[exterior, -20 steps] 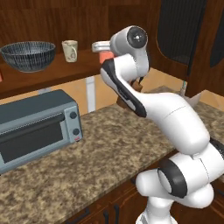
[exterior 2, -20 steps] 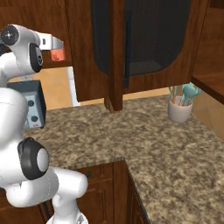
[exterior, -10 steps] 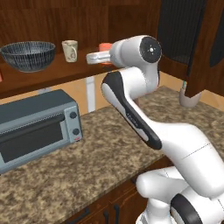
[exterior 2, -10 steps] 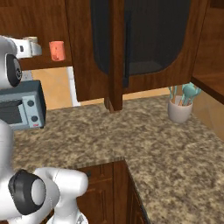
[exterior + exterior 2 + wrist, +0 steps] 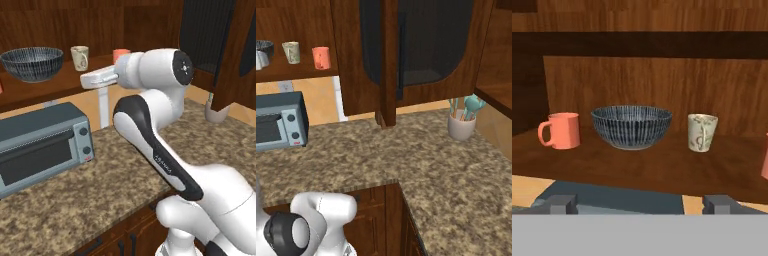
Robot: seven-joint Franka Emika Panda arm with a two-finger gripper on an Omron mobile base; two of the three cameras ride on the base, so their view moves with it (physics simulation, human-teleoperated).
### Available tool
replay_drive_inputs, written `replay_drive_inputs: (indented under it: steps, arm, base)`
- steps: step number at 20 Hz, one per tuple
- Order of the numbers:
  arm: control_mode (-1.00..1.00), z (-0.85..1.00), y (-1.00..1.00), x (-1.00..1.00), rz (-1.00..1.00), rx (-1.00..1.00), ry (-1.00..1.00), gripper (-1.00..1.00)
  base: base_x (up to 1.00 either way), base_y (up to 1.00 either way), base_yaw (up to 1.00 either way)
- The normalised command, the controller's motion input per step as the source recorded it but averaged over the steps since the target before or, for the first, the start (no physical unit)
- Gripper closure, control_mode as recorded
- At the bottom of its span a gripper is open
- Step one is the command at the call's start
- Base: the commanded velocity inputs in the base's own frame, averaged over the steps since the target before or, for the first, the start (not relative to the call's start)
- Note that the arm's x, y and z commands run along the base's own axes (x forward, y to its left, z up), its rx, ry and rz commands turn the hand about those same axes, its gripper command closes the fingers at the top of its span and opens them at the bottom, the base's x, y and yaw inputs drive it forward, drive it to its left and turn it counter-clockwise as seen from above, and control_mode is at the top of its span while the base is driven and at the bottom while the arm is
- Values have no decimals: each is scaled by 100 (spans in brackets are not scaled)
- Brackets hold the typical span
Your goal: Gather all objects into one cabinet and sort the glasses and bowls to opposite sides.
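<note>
Your gripper (image 5: 640, 204) faces the shelf (image 5: 637, 165), fingers apart and empty; the bowl (image 5: 632, 126) probably still sits between cups.

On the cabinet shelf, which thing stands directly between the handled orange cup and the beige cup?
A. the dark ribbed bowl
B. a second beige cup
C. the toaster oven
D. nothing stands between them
A: in the hand view the dark ribbed bowl stands on the shelf with the orange cup on one side and the beige cup on the other.
</note>
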Motion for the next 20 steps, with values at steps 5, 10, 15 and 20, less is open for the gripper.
replay_drive_inputs:
  steps: [5, 10, 15, 20]
  arm:
    - [-100, 19, 88, -75, -12, 0, -1, -100]
    - [-100, -5, 45, -57, -2, 0, 0, -100]
    - [-100, 2, 29, -10, 0, 1, 0, -100]
    - [-100, -10, 45, 11, 1, 0, 3, -100]
  base:
    - [0, 0, 0]
    - [0, 0, 0]
    - [0, 0, 0]
    - [0, 0, 0]
